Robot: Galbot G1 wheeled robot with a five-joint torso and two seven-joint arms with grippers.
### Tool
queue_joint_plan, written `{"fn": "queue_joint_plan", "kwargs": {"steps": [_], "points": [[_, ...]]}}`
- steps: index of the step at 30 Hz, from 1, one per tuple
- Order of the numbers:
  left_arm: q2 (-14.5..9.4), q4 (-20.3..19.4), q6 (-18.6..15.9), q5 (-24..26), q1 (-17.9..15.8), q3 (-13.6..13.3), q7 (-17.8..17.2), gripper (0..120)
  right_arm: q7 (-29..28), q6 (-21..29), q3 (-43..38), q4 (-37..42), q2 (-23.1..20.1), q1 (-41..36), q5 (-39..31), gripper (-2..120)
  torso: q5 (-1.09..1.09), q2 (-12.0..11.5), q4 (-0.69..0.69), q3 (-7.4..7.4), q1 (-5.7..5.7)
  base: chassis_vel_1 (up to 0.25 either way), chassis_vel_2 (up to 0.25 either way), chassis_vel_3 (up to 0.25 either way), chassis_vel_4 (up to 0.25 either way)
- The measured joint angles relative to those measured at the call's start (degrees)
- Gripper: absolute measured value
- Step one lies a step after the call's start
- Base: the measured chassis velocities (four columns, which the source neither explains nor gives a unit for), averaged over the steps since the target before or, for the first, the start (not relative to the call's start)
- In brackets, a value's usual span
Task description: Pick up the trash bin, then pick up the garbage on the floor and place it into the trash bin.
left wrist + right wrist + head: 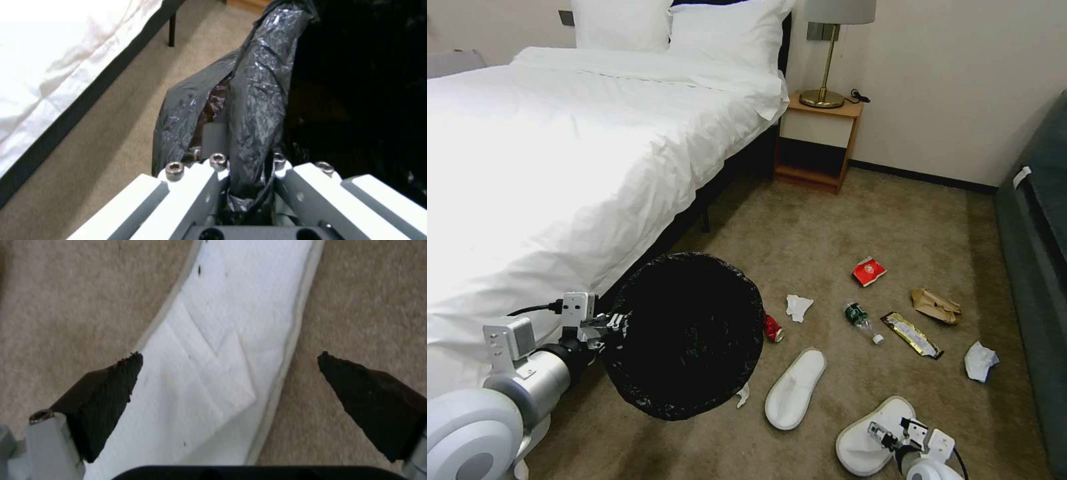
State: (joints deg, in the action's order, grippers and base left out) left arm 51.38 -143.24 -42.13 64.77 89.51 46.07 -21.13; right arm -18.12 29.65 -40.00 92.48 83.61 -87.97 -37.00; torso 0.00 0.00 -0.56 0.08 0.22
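Left pincer [249,186] is gripping the black-lined bin [694,333]; right pincer [229,373] is hanging released over one of two slippers [231,340].

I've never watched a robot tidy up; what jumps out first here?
The left gripper holds the black-lined trash bin up by its rim beside the bed. Litter is strewn over the carpet, and the right gripper hangs open over a white slipper.

White-grey arms, black cable, silver bolts, black ribbed pincer pads [111,400].
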Motion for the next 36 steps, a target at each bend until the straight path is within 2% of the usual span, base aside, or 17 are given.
{"fn": "queue_joint_plan", "kwargs": {"steps": [5, 9, 10, 11, 14, 20, 22, 24, 26, 28, 30, 31, 33, 36], "points": [[0.01, 0.0, 0.0, -0.06, -0.11, -0.04, 0.36, 1, 0.12, -0.47, -0.1, -0.2, 0.31, -0.3, 1.01, 100, 0.0, 0.0, -0.01, 0.0, 0.0, 0.0, 0.0, 0.0, 0.0], [0.32, 0.0, 0.0, -0.68, -0.15, -0.38, 0.91, 1, -0.74, -0.77, 0.1, 0.25, 1.06, -0.21, 1.23, 93, -0.01, 0.0, 0.0, 0.0, 0.0, 0.0, 0.0, 0.0, 0.0], [0.3, 0.0, 0.0, -0.69, -0.3, -0.45, 0.95, 1, -0.88, -0.77, 0.34, 0.49, 1.19, -0.2, 1.24, 88, -0.01, 0.0, 0.0, 0.0, 0.0, 0.0, 0.0, 0.0, 0.0], [0.3, 0.0, 0.0, -0.69, -0.3, -0.45, 0.95, 1, -0.88, -0.77, 0.34, 0.49, 1.19, -0.2, 1.24, 88, -0.01, 0.0, 0.0, 0.0, 0.0, 0.0, 0.0, 0.0, 0.0], [0.09, 0.0, 0.0, -0.68, -0.46, -0.46, 1.17, 1, -1.35, -0.89, 1.25, 0.14, 1.51, -0.03, 1.52, 72, -0.01, 0.0, 0.0, 0.0, 0.0, 0.0, 0.0, 0.0, 0.0], [0.08, 0.0, 0.0, -0.68, -0.45, -0.45, 1.36, 1, -0.82, -1.62, 1.91, -1.13, 2.19, 0.33, 3.02, 66, -0.01, 0.0, 0.0, 0.0, 0.0, 0.0, 0.0, 0.0, 0.0], [0.13, 0.0, 0.0, -0.68, -0.58, -0.57, 1.38, 1, -0.71, -1.7, 2.4, -1.6, 2.78, 0.69, 3.29, 55, -0.01, 0.0, 0.0, 0.0, 0.0, 0.0, 0.0, 0.0, 0.0], [0.13, 0.0, 0.0, -0.68, -0.62, -0.6, 1.38, 1, -0.7, -1.72, 2.54, -1.84, 2.96, 0.86, 3.44, 51, -0.02, 0.0, -0.01, 0.0, 0.0, 0.0, 0.0, 0.0, 0.0], [-0.23, 0.0, 0.0, -0.63, -0.71, -0.61, 1.39, 1, -0.62, -1.82, 2.7, -2.84, 3.66, 1.53, 3.7, 39, -0.05, 0.0, -0.01, 0.0, 0.0, 0.0, 0.0, 0.0, 0.0], [-0.42, 0.0, 0.0, -0.57, -0.71, -0.6, 1.39, 1, -0.62, -1.86, 2.7, -3.16, 3.92, 1.76, 3.74, 38, -0.05, 0.0, -0.02, 0.0, 0.0, 0.0, 0.0, 0.0, 0.0], [-0.81, 0.0, 0.0, -0.3, -0.66, -0.42, 1.39, 1, -0.63, -2.11, 2.66, -3.89, 4.55, 2.22, 3.77, 24, -0.07, 0.0, -0.02, 0.0, 0.0, 0.0, 0.0, 0.0, 0.0], [-0.81, 0.0, 0.0, -0.3, -0.66, -0.42, 1.39, 1, -0.63, -2.11, 2.66, -3.89, 4.55, 2.22, 3.77, 24, -0.07, 0.0, -0.02, 0.0, 0.0, 0.0, 0.0, 0.0, 0.0], [-0.89, 0.0, 0.0, -0.22, -0.47, -0.31, 1.37, 1, -0.58, -2.65, 2.69, -4.46, 4.77, 2.49, 3.88, 16, -0.04, 0.0, -0.02, 0.0, 0.0, 0.0, 0.0, 0.0, 0.0], [-0.74, 0.0, 0.0, -0.27, -0.41, -0.44, 1.36, 1, -0.44, -3.17, 2.74, -4.78, 4.8, 2.53, 4.27, 14, -0.03, 0.01, -0.01, 0.0, 0.0, 0.0, 0.0, 0.0, 0.0]]}}
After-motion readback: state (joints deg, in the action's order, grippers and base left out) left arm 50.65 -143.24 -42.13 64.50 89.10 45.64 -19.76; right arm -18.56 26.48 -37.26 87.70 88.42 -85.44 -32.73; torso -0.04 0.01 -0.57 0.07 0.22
